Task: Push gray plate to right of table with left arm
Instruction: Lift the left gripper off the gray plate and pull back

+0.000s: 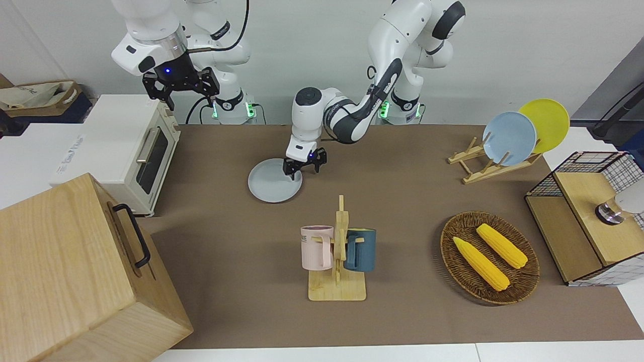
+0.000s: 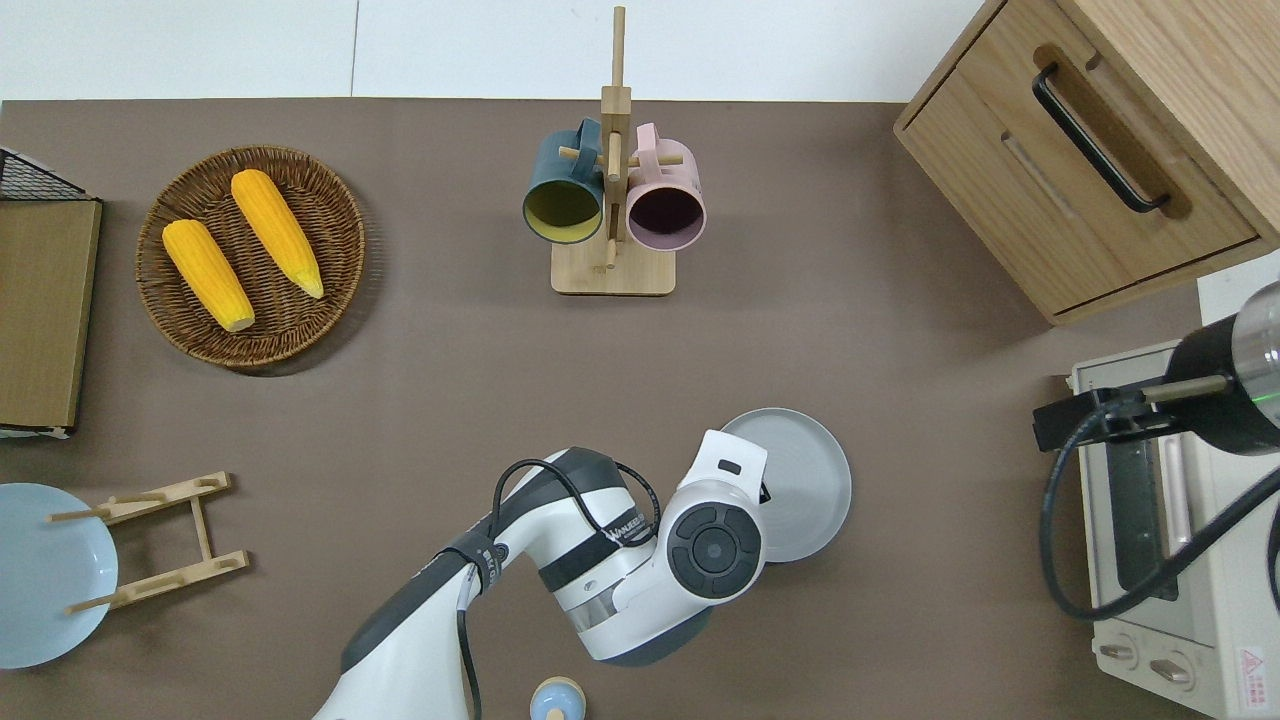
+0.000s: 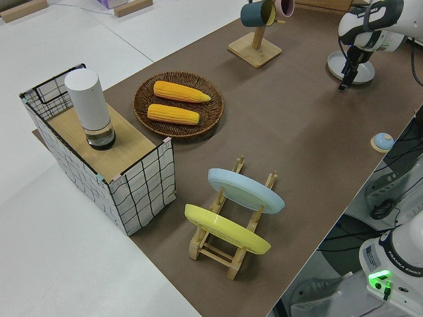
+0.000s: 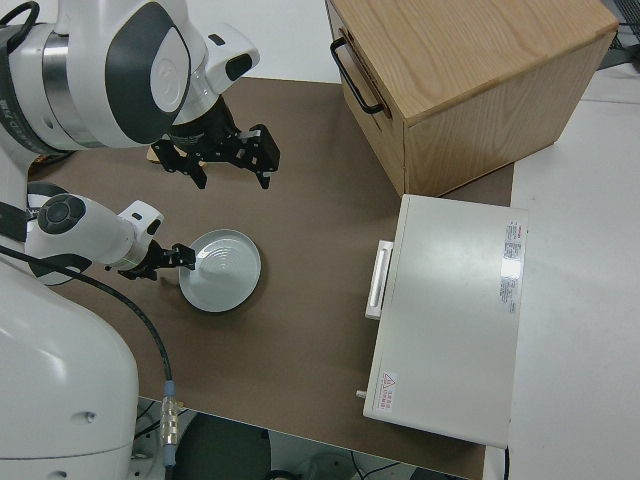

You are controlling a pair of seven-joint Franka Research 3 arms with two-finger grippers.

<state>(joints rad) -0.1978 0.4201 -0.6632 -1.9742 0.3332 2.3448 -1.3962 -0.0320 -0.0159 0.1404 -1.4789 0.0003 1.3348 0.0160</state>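
Observation:
The gray plate (image 1: 271, 188) (image 2: 805, 480) (image 4: 225, 272) lies flat on the brown table (image 1: 402, 201), nearer to the robots than the mug rack. My left gripper (image 1: 304, 167) (image 4: 168, 263) (image 3: 346, 78) is down at the plate's rim, on the side toward the left arm's end of the table. It is open: one finger stands over the rim and the other just off the plate. Its fingers hold nothing. The wrist hides them in the overhead view. My right gripper (image 1: 181, 89) (image 4: 222, 165) is open and parked.
A white toaster oven (image 1: 126, 151) and a wooden cabinet (image 1: 65, 271) stand at the right arm's end. A mug rack (image 1: 337, 251) holds two mugs at mid-table. A wicker basket (image 1: 523, 281) of corn, a plate rack (image 1: 478, 168) and a wire crate (image 1: 588, 216) stand toward the left arm's end.

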